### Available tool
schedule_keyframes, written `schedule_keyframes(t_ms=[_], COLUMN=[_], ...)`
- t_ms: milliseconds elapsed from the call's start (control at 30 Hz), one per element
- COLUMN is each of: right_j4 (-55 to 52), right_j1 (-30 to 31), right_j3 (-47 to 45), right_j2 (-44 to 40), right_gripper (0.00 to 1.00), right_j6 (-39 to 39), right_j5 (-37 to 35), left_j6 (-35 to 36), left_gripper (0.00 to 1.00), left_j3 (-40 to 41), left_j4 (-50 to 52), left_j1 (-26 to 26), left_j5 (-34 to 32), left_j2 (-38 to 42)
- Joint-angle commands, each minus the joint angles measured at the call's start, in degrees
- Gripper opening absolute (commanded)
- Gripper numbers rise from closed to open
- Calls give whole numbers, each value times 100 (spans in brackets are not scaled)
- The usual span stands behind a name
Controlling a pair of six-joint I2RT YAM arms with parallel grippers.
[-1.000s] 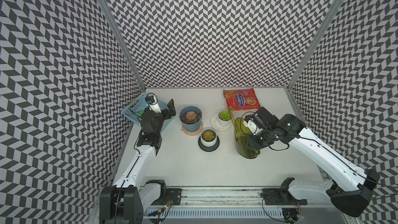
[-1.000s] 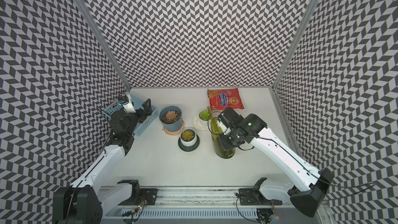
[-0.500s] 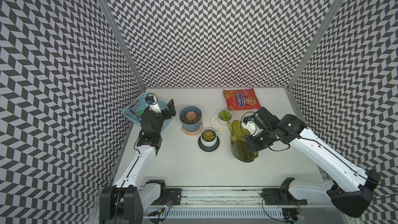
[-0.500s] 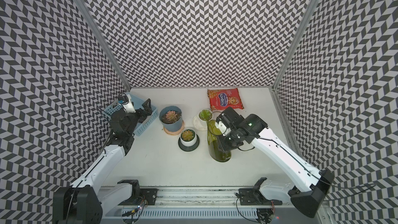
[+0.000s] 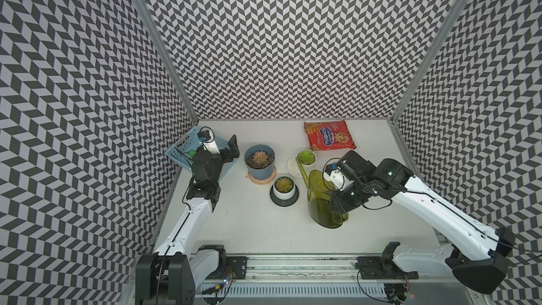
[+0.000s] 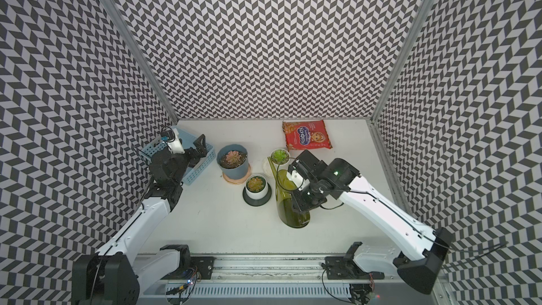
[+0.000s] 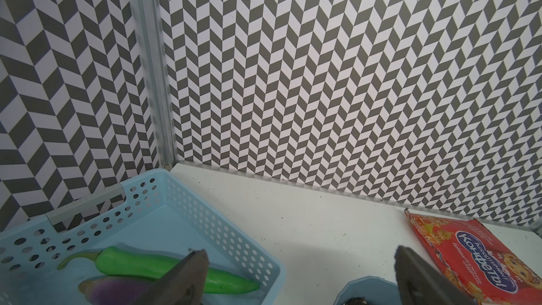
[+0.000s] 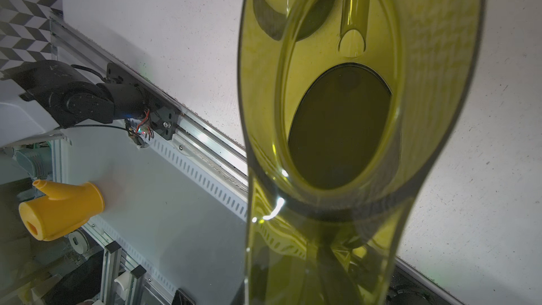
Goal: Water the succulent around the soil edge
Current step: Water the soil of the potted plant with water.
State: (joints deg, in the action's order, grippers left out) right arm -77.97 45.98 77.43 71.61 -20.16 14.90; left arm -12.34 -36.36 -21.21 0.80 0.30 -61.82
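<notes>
An olive-green see-through watering can (image 5: 322, 200) hangs tilted over the table's right middle, and my right gripper (image 5: 340, 200) is shut on its handle. Its thin spout (image 5: 302, 171) reaches to the rim of a small white pot with a green succulent (image 5: 306, 157). A yellow-green succulent in a white pot (image 5: 283, 184) stands on a black saucer left of the can. A pinkish succulent (image 5: 259, 158) grows in a blue pot further left. The can (image 8: 337, 127) fills the right wrist view. My left gripper (image 5: 231, 148) (image 7: 300, 255) is open and empty between basket and blue pot.
A light-blue basket (image 5: 181, 154) at the back left holds a green pepper (image 7: 164, 268) and an aubergine (image 7: 117, 291). A red snack bag (image 5: 328, 138) lies at the back wall. A white saucer (image 5: 293, 168) lies under the spout. The arms' rail (image 5: 293, 259) runs along the front.
My right gripper has carried the watering can leftward and a little toward the front edge, bringing it closer to the white pot on the black saucer. The left arm has not moved.
</notes>
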Motion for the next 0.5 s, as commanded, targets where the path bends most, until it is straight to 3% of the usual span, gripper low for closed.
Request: schedule_keyframes(t_ms=[0, 467], right_j4=[201, 196], right_j1=[29, 21], right_j3=[-83, -77], right_j2=[17, 162], right_gripper=[0, 0], right_j6=[-66, -20], right_j5=[-97, -213], left_j6=[88, 110], left_gripper=[100, 100], left_j3=[-99, -91], left_j4=[-41, -67], left_j1=[61, 63], left_j5=[-47, -93], left_j2=[98, 91])
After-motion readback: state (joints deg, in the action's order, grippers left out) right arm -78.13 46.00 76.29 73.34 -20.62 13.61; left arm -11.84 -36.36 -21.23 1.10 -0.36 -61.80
